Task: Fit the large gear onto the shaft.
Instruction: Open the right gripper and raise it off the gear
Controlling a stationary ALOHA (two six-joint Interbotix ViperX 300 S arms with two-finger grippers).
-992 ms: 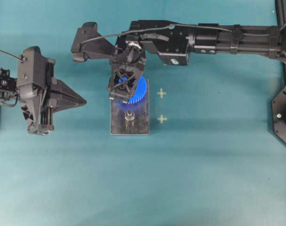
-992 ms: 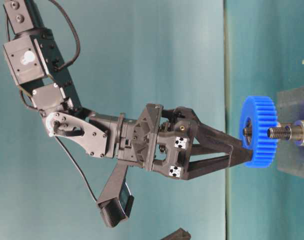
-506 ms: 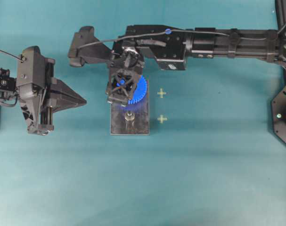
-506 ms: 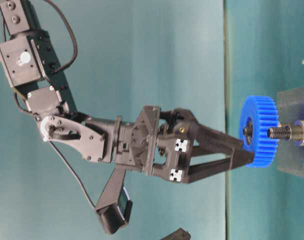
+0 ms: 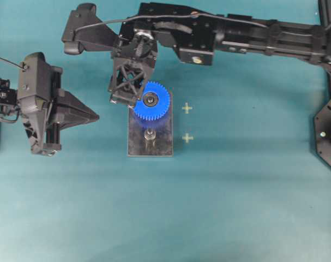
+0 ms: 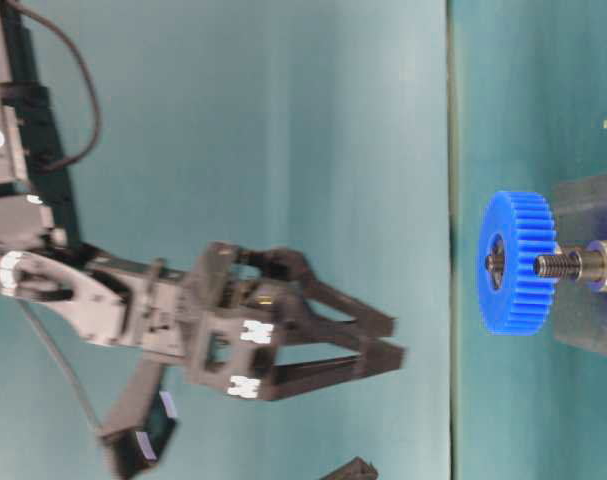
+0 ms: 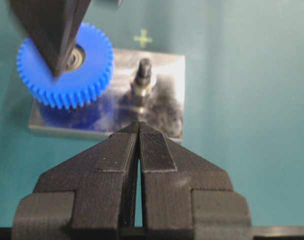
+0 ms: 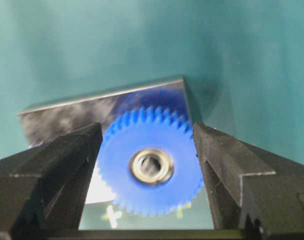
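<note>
Presently the gear sits on the plate, hiding its shaft; right pincer open, blurred, clear of it; left pincer closed, empty.

Overhead view: straight down, far above grey plate. Table-level view: turned sideways, near plate edge. Both wrist views: close, angled down at plate; all share large gear.
</note>
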